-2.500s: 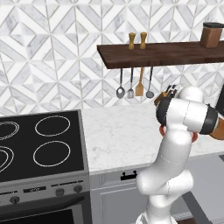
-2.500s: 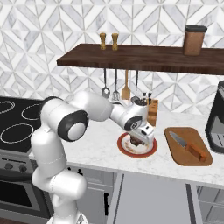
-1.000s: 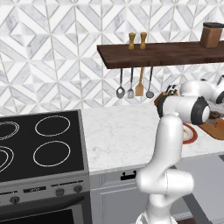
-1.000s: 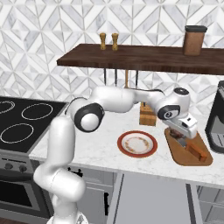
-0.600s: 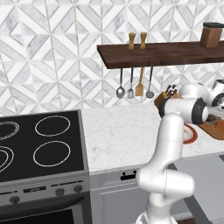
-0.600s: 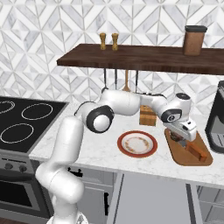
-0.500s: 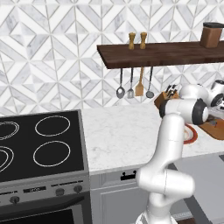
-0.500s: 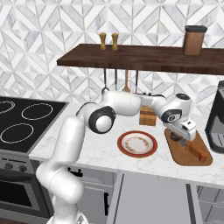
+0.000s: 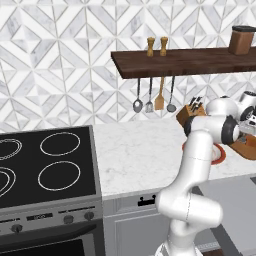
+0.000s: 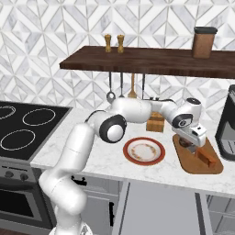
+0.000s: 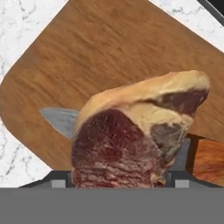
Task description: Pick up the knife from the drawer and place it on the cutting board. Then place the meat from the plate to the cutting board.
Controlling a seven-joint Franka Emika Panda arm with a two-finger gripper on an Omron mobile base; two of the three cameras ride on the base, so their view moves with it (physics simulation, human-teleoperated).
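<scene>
Here the marble counter (image 10: 105, 160) carries everything, with the black stove (image 10: 27, 124) at its far left and a dark wall shelf (image 10: 151, 62) above. The white arm (image 10: 133, 110) reaches across to the right, over the cutting board (image 10: 199, 165), a brown wooden slab with rounded corners lying just right of the plate (image 10: 143, 151). The plate, white with a red-brown rim, sits bare on the counter beside the board. The fingers (image 10: 193, 143) hang over the board's far-left part, spread wide around the meat (image 11: 131, 140); in the hand view the reddish chunk with its pale fatty edge sits between the two dark tips, so they are pinching it, above the wood. The knife (image 11: 61, 120) lies flat on the board, its grey blade point showing left of the meat and its brown handle at the right.
</scene>
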